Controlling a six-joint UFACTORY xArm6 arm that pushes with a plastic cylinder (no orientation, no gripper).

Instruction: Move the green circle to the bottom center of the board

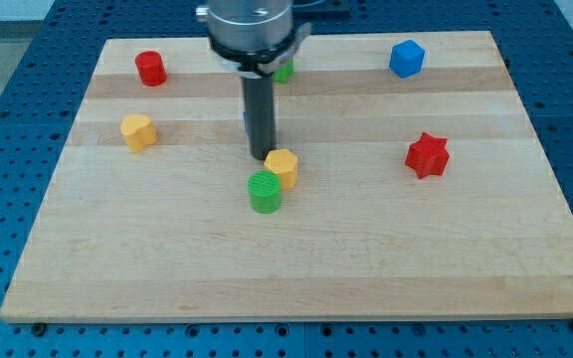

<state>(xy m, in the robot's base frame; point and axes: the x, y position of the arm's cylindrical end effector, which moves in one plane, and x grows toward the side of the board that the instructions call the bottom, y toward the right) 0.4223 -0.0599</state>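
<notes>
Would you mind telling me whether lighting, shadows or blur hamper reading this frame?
Camera view: even lighting, soft short shadows, no glare on the board; my tip and the green circle are sharp; only the arm blocks most of a green object and a blue one behind it.

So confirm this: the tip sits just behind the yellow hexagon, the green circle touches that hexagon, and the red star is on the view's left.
One thing is wrong: the red star is on the view's right, not left, as the camera view shows. The rest holds: my tip sits just behind the yellow hexagon, and the green circle touches that hexagon.
</notes>
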